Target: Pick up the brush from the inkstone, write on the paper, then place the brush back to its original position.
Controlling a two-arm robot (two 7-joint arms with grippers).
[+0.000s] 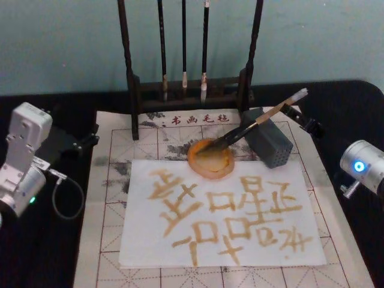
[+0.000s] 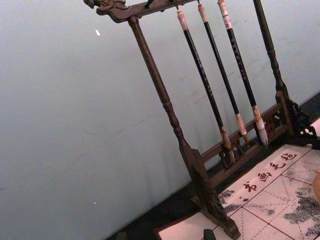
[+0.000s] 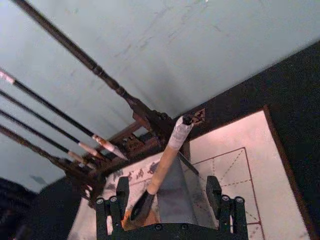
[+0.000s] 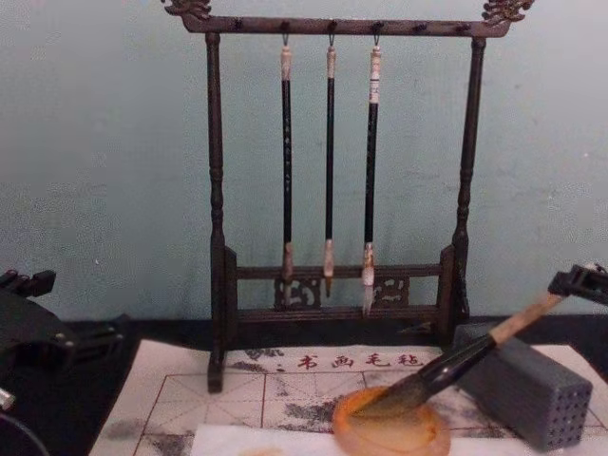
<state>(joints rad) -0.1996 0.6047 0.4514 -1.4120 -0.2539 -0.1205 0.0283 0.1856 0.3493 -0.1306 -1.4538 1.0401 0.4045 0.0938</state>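
Note:
The brush (image 1: 258, 122) lies slanted, its dark bushy tip in the round orange inkstone (image 1: 210, 159) and its tan handle propped on a grey block (image 1: 268, 144). My right gripper (image 1: 303, 118) is open at the handle's whitish upper end. In the right wrist view the handle (image 3: 162, 167) runs between its two spread fingers (image 3: 116, 200) without being clamped. The chest view has the brush (image 4: 446, 366) rising from the inkstone (image 4: 389, 427) toward that gripper (image 4: 581, 281). The white paper (image 1: 144, 240) in front of the inkstone carries amber characters. My left gripper (image 1: 84, 143) hovers at the mat's left edge.
A dark wooden rack (image 1: 133, 90) with three thin hanging brushes (image 4: 329, 161) stands behind the inkstone. The gridded felt mat (image 1: 114, 150) covers the black table. The grey block (image 4: 527, 385) sits right of the inkstone.

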